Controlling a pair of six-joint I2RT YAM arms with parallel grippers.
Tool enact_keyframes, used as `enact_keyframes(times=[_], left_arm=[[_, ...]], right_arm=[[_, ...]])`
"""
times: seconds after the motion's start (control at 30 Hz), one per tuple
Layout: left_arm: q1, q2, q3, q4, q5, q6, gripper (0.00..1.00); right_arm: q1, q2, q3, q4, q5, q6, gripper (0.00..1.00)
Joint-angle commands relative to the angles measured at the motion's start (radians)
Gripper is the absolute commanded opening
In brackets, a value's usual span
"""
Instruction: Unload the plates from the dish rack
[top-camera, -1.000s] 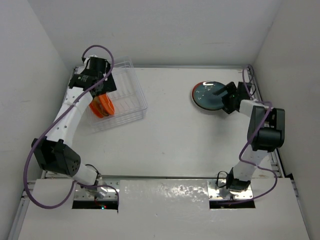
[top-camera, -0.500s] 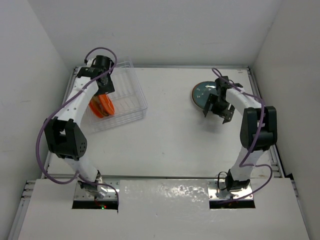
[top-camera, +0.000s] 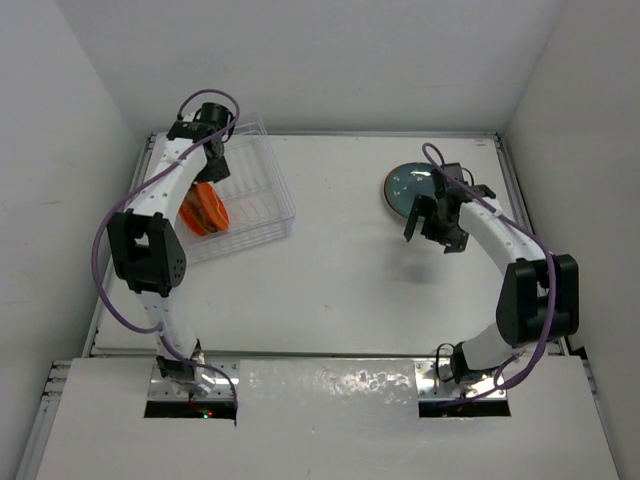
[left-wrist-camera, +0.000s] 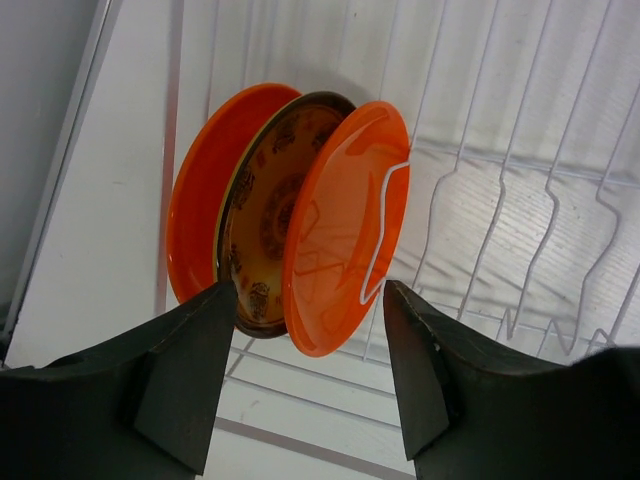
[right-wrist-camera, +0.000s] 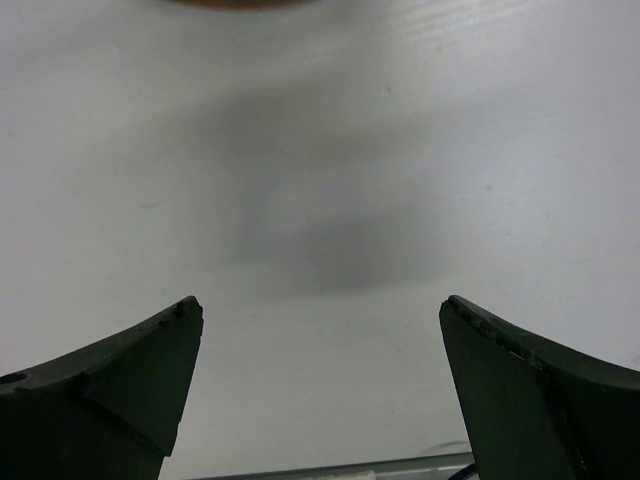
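Clear transparent plastic rectangular dish rack (top-camera: 262, 205): set at the far left of the white desk (top-camera: 340, 280). Its ribbed slots are seen in the left wrist view.

Three small round glossy plates: stood on edge in the rack's slots, packed close face to face. A bright orange front plate (left-wrist-camera: 345, 225) is followed by a yellow-patterned middle plate (left-wrist-camera: 265, 215) and an orange rear plate (left-wrist-camera: 195, 210).

Large round dark teal plate (top-camera: 405, 188): laid flat on the desk at the far right, well apart from the rack.

Left gripper (left-wrist-camera: 308, 295): fingers spread apart, poised over the standing plates (no contact is seen).

Right gripper (right-wrist-camera: 320, 305): fingers spread wide, nothing held, bare desk beneath. It is placed just beside the teal plate.
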Motion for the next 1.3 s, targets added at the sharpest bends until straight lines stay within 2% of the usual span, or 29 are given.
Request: enact_keyframes(times=[0.0, 0.13, 0.23, 0.43, 0.57, 0.63, 0.83, 0.93, 0.97, 1.0, 1.03, 1.07, 1.1, 1.13, 1.17, 1.2, 1.27], left_arm=[[0.000, 0.013, 0.021, -0.020, -0.027, -0.030, 0.57], [0.000, -0.003, -0.046, 0.009, -0.044, -0.027, 0.48], [0.000, 0.000, -0.094, 0.038, -0.028, -0.027, 0.35], [0.001, 0.009, -0.137, 0.061, 0.000, -0.038, 0.26], [0.005, -0.001, -0.103, 0.049, -0.029, -0.019, 0.06], [0.005, -0.004, -0.074, 0.029, -0.040, -0.007, 0.00], [0.001, -0.041, 0.076, -0.029, -0.061, 0.062, 0.00], [-0.002, -0.049, 0.191, -0.069, -0.099, 0.096, 0.00], [-0.005, -0.053, 0.213, -0.080, -0.100, 0.102, 0.00], [-0.006, -0.063, 0.226, -0.080, -0.049, 0.126, 0.00], [-0.005, -0.101, 0.219, -0.051, -0.002, 0.134, 0.00], [-0.006, -0.122, 0.205, -0.026, 0.064, 0.145, 0.00], [-0.005, -0.148, 0.185, 0.003, 0.140, 0.154, 0.00], [-0.005, -0.208, 0.121, 0.080, 0.323, 0.160, 0.00], [-0.005, -0.236, 0.084, 0.131, 0.430, 0.159, 0.00], [-0.005, -0.263, 0.046, 0.176, 0.638, 0.137, 0.00], [-0.006, -0.315, -0.063, 0.323, 0.834, 0.096, 0.00]], right_arm=[[0.006, -0.018, -0.050, 0.025, -0.025, -0.009, 0.99], [0.006, -0.029, -0.058, 0.038, -0.033, -0.011, 0.99], [0.006, -0.030, -0.057, 0.047, -0.051, -0.002, 0.99], [0.009, -0.032, -0.032, 0.047, -0.072, 0.000, 0.99], [0.008, -0.032, 0.003, 0.039, -0.089, 0.003, 0.99], [0.008, -0.033, 0.015, 0.035, -0.100, 0.008, 0.99], [0.009, -0.027, 0.023, 0.053, -0.132, 0.014, 0.99], [0.008, -0.021, 0.028, 0.076, -0.215, 0.032, 0.99], [0.009, -0.032, 0.026, 0.140, -0.261, 0.037, 0.99], [0.011, -0.039, 0.011, 0.198, -0.322, 0.044, 0.99], [0.018, -0.052, -0.001, 0.272, -0.485, 0.057, 0.99], [0.028, -0.062, -0.012, 0.445, -0.561, 0.107, 0.99], [0.041, -0.078, -0.015, 0.531, -0.616, 0.136, 0.99], [0.072, -0.082, -0.006, 0.588, -0.653, 0.161, 0.99], [0.089, -0.081, 0.012, 0.646, -0.654, 0.178, 0.99], [0.107, -0.070, 0.056, 0.663, -0.652, 0.182, 0.99], [0.147, -0.049, 0.096, 0.705, -0.651, 0.196, 0.99]])
